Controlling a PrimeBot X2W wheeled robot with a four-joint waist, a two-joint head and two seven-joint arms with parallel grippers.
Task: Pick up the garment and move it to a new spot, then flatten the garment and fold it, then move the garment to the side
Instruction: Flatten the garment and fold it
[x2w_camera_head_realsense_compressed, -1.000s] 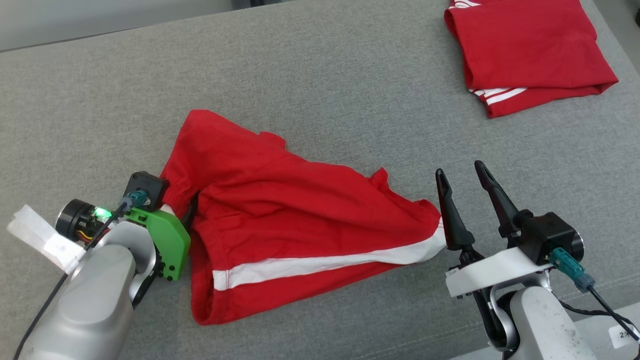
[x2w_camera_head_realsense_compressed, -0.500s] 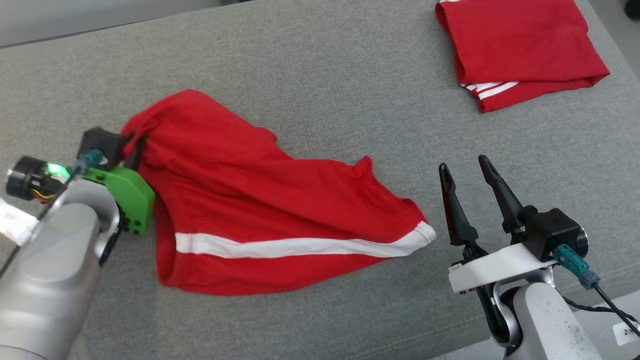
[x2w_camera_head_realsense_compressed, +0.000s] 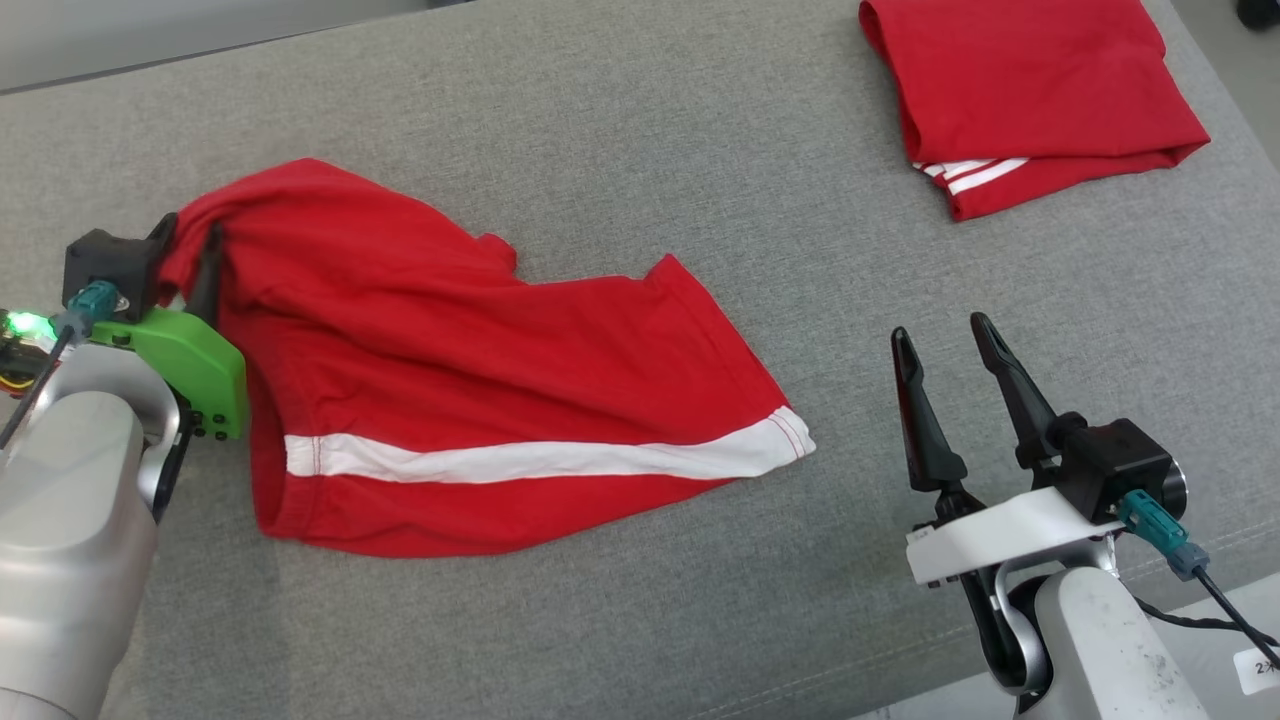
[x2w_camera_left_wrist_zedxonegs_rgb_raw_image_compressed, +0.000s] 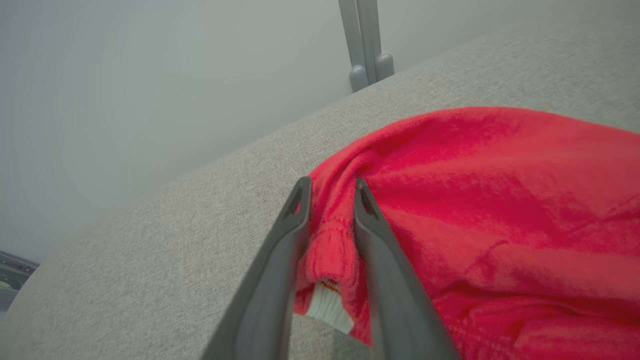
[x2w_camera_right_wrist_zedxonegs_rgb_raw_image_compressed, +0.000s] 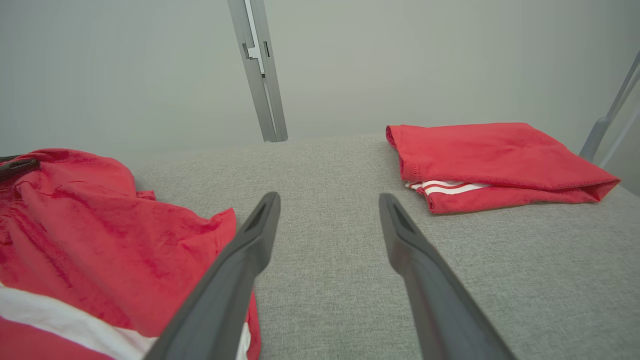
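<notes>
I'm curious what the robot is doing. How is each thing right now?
garment, unfolded and rumpled, one edge between the left gripper's fingers
folded garment, folded, lying apart at the far right
left gripper, half open around the garment's edge
right gripper, open, holding nothing

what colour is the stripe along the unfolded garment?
White stripe on the red garment; the head view shows it best.
</notes>
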